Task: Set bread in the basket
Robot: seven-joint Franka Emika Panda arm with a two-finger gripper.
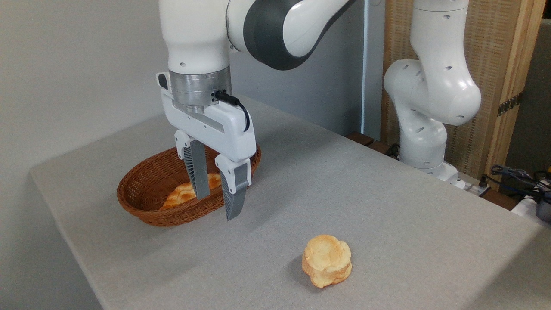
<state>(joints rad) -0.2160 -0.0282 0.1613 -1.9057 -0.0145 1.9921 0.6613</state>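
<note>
- The bread (326, 260) sits near the front edge of the tabletop (387, 206), a chunky golden-yellow bun with a lobed, flower-like top and orange-browned rims.
- The basket (142, 206), reddish-brown wicker, stands toward the left edge, well apart from the bun, with a flatter golden loaf (181, 194) inside.
- The gripper (217, 203) hangs over the basket's near rim, fingers spread, holding nothing.

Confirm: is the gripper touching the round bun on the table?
Apart. The camera view shows bare table between the open gripper, which hangs empty by the basket, and the bun, which sits alone nearer the front edge.
</note>
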